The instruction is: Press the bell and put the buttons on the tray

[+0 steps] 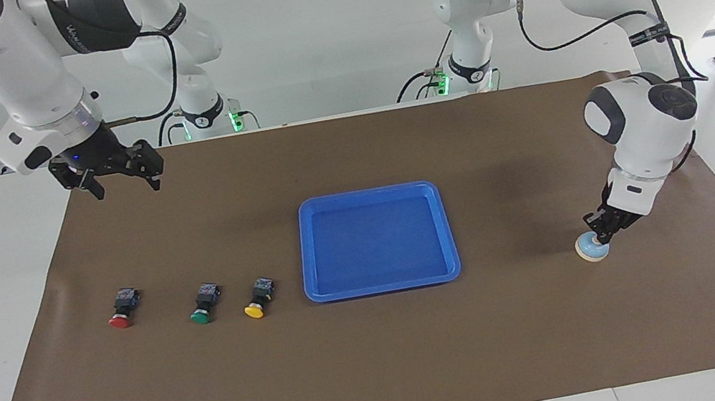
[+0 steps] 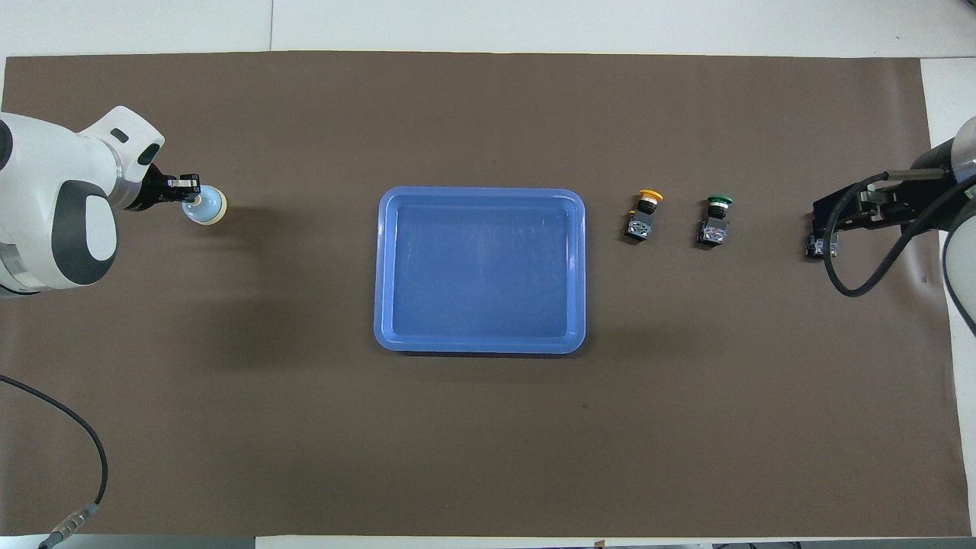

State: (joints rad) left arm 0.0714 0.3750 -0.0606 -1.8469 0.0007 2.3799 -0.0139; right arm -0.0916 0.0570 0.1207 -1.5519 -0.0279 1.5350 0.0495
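Where left tool [image 1: 597,236] presses — bell [image 1: 592,251] beneath.

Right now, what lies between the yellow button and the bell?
Only the blue tray, empty, lies between the yellow button and the bell; both views show it.

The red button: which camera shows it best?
The facing view. There the red button lies in the open, cap and black body both plain, with the right gripper high above the mat. In the overhead view that raised gripper covers it; only a bit of its body shows.
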